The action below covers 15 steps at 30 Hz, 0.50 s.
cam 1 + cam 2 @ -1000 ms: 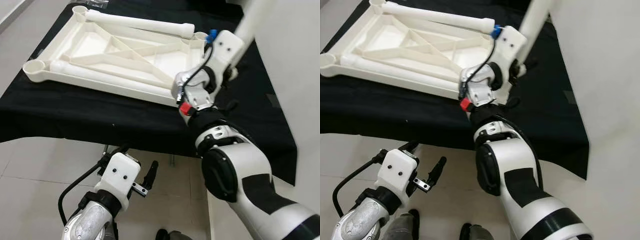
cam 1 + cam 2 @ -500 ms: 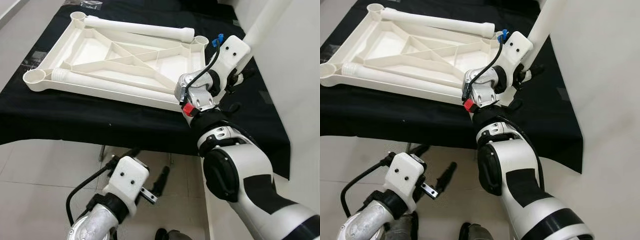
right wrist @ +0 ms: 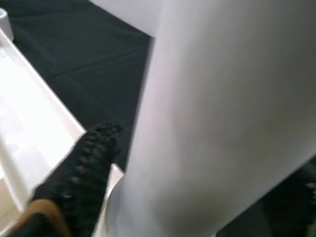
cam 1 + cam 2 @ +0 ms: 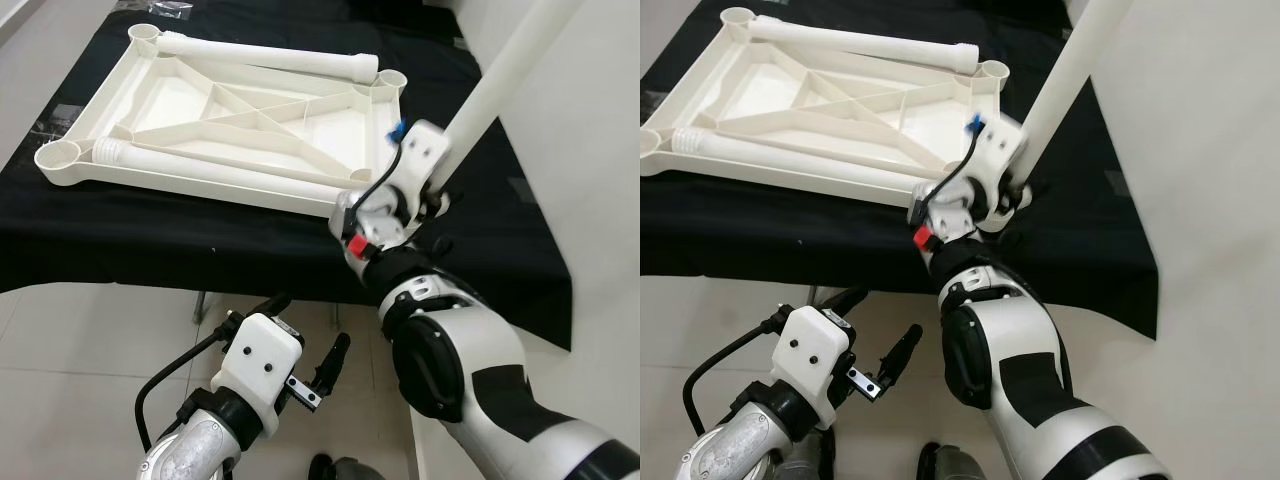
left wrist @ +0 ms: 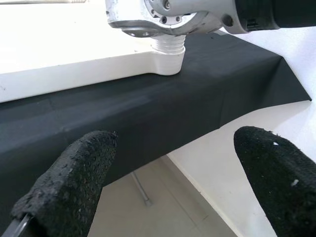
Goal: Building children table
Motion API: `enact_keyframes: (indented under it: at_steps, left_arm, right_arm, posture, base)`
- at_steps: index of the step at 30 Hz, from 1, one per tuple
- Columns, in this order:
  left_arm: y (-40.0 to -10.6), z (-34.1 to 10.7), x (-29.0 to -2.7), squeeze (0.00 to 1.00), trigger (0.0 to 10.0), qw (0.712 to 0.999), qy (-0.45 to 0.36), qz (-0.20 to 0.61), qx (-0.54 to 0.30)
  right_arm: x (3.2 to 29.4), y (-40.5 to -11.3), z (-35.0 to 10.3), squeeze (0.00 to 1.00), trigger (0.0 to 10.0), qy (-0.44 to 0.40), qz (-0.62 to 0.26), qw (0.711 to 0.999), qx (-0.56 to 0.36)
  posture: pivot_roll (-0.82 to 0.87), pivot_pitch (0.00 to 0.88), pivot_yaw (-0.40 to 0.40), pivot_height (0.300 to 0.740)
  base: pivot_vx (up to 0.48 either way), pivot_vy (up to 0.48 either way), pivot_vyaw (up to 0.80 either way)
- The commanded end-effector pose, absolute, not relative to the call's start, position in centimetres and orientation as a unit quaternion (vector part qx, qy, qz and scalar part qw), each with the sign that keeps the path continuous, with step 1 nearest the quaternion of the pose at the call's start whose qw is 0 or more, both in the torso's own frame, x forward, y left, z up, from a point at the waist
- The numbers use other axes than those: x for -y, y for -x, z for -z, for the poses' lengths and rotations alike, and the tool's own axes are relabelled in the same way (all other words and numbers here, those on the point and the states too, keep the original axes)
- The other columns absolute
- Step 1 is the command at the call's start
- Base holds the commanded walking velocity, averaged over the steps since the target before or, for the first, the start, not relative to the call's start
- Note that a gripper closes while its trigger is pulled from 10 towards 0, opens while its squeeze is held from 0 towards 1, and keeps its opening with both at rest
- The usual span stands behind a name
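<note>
White plastic tabletop (image 4: 230,120) lies upside down on a black-draped table (image 4: 120,240) | right gripper (image 4: 432,185) clamps a white table leg (image 4: 500,85), tilted, its threaded end at the tabletop's near corner | left gripper (image 4: 300,365) — fingers apart — hangs low before the table edge

The robot's silver right arm reaches forward over the near right edge of the black-draped bench, its right gripper (image 4: 432,192) clamped around a white plastic table leg (image 4: 497,82). The left gripper (image 4: 305,345) hangs low, fingers (image 5: 74,183) spread apart.
</note>
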<state>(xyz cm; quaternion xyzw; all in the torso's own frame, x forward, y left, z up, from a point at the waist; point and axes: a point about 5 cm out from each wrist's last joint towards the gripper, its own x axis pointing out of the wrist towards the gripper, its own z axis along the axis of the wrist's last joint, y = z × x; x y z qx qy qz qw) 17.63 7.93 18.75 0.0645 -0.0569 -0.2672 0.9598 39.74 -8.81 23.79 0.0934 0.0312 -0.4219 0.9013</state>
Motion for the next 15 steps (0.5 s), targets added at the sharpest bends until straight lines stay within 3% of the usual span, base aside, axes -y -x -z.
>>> enact_keyframes:
  at_steps: [1,6,7,9,10,15]
  left_arm:
    - [-17.4,-18.5,-7.7,0.0,10.0,0.958,-0.063,0.275,0.055]
    - [-17.4,-18.4,-7.8,0.0,10.0,0.959,-0.067,0.271,0.052]
    - [-17.4,-18.4,-7.8,0.0,10.0,0.959,-0.067,0.271,0.052]
    - [-17.4,-18.4,-7.8,0.0,10.0,0.959,-0.067,0.271,0.052]
    - [-17.4,-18.3,-7.8,0.0,10.0,0.959,-0.067,0.27,0.052]
    - [-17.4,-18.3,-7.8,0.0,10.0,0.959,-0.068,0.269,0.051]
  right_arm:
    - [9.2,-39.8,-23.2,1.0,10.0,-0.102,0.424,0.899,-0.045]
    - [8.8,-39.8,-23.6,1.0,10.0,-0.1,0.417,0.903,-0.035]
    - [8.6,-39.8,-23.6,0.78,10.0,-0.105,0.409,0.906,-0.035]
    - [8.6,-39.9,-23.6,0.78,10.0,-0.109,0.403,0.908,-0.036]
    - [8.4,-39.9,-23.6,0.0,10.0,-0.109,0.398,0.91,-0.036]
    - [8.0,-39.9,-23.3,0.0,10.0,-0.121,0.378,0.917,-0.042]
  posture:
    - [0.17,0.229,-0.168,0.74]
    - [0.17,0.227,-0.167,0.74]
    - [0.17,0.227,-0.167,0.74]
    - [0.17,0.227,-0.167,0.74]
    - [0.17,0.227,-0.168,0.74]
    - [0.17,0.227,-0.166,0.74]
  base:
    - [0.0,0.0,0.0]
    - [0.0,0.0,0.0]
    - [0.0,0.0,0.0]
    - [0.0,0.0,0.0]
    - [0.0,0.0,0.0]
    - [0.0,0.0,0.0]
